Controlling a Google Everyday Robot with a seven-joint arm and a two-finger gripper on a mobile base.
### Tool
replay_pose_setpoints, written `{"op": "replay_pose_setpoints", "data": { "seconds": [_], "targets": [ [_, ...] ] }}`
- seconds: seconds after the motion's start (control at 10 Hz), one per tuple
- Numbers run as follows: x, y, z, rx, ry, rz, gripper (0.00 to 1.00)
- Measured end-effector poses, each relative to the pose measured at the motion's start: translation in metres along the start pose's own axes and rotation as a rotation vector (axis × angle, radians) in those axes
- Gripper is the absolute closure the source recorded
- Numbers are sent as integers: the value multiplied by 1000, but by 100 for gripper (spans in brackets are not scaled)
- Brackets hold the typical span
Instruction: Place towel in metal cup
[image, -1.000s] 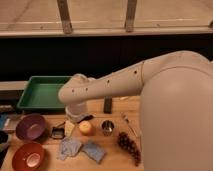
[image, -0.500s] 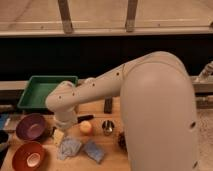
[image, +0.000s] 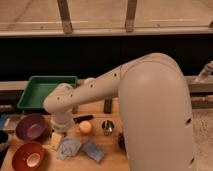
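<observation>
Now gripper (image: 59, 134) released, empty, over towel (image: 69, 148).
Towel flat on table, left of apple (image: 85, 127); metal cup (image: 107, 127) just right of apple.

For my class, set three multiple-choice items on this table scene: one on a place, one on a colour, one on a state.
1. Where is the gripper?
A. over the tray
B. left of the apple, by the towel
C. right of the cup

2. What colour is the tray?
A. green
B. red
C. white

3. The towel is:
A. in the cup
B. lying on the table
C. held by the gripper

Answers:
1 B: the arm's end hangs left of the apple, just behind the towel.
2 A: the tray's walls and floor are plainly green.
3 B: the towel lies flat on the wood, apart from the cup.
</observation>
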Motion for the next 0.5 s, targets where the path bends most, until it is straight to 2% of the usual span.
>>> {"op": "replay_pose_setpoints", "data": {
  "seconds": [0.2,0.5],
  "targets": [
    [-4,5,16,-32,10,0,20],
    [-5,15,56,-85,13,24,20]
  ]
}}
